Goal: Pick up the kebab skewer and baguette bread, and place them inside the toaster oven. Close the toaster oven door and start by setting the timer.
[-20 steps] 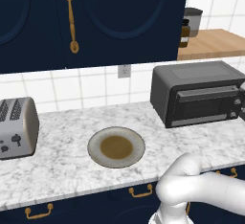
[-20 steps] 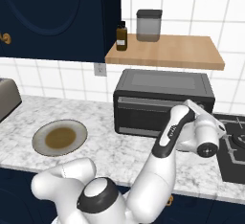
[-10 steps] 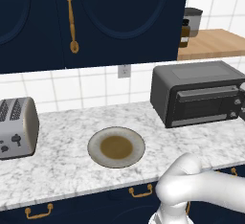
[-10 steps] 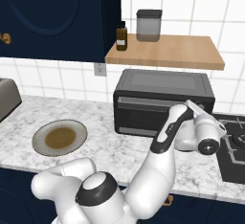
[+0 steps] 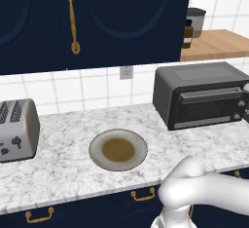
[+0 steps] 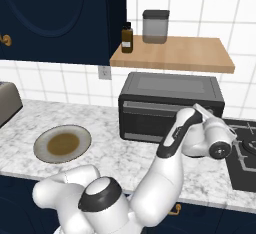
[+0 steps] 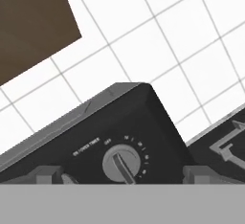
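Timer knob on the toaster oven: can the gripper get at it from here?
Probably yes. In the hand view the knob sits straight ahead between the open fingertips with nothing between, and the oven door is shut.

Small white lettering and tick marks ring a knob [image 7: 121, 164] on the toaster oven [image 7: 110, 137], lower centre; too blurred to read.

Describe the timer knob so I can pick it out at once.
Start at the dark grey toaster oven on the counter, under the wooden shelf. On its front, right of the closed door, sits a column of knobs. The timer knob is the round grey one ringed by tick marks, between the open tool's fingertips.
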